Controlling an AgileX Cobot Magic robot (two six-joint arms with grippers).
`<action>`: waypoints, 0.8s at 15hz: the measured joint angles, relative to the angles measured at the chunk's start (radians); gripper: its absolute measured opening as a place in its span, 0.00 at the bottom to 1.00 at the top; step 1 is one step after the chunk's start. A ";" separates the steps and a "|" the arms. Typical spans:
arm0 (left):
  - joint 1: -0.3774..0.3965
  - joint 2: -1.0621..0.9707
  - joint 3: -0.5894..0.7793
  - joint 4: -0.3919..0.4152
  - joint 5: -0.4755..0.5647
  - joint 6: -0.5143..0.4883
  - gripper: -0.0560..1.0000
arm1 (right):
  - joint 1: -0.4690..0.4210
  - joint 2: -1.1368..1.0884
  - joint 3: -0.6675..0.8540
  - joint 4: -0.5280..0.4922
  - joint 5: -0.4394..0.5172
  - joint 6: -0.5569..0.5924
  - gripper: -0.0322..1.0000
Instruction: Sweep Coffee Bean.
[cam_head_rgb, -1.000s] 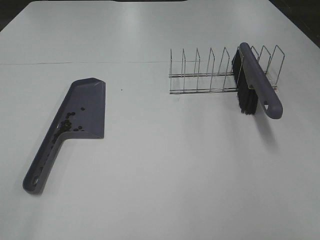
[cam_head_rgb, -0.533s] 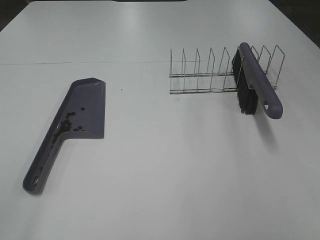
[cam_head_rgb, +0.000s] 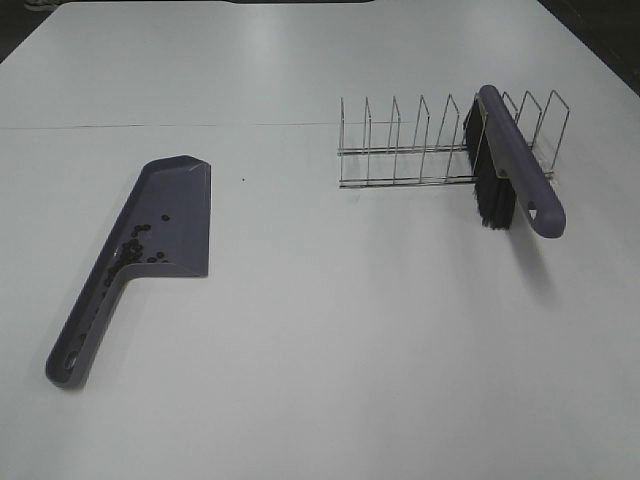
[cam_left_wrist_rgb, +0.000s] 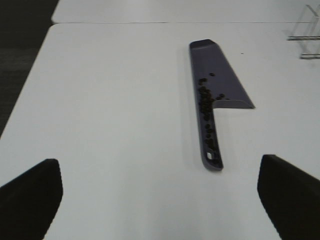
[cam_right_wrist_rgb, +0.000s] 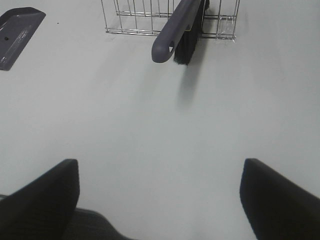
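Both hands hang back over the white counter (cam_head_rgb: 330, 330) with nothing in them: the left hand (cam_left_wrist_rgb: 160, 200) is spread wide, the right hand (cam_right_wrist_rgb: 160, 200) spread too. The coffee bean (cam_head_rgb: 138, 248) lot sits inside the purple dustpan (cam_head_rgb: 170, 215), bunched where pan meets handle (some trail down the handle channel). Well apart on the right, the brush (cam_head_rgb: 515, 165) rests in the wire rack (cam_head_rgb: 410, 150), bristles down.
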 joint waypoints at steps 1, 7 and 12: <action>0.058 0.000 0.000 0.000 0.000 0.000 0.97 | 0.000 0.000 0.000 0.000 0.000 0.000 0.80; 0.129 -0.001 0.000 0.000 0.000 0.000 0.98 | 0.000 0.000 0.000 0.000 0.000 0.000 0.80; 0.074 -0.001 0.006 0.000 0.000 0.000 0.98 | 0.000 0.000 0.000 0.000 0.000 0.000 0.80</action>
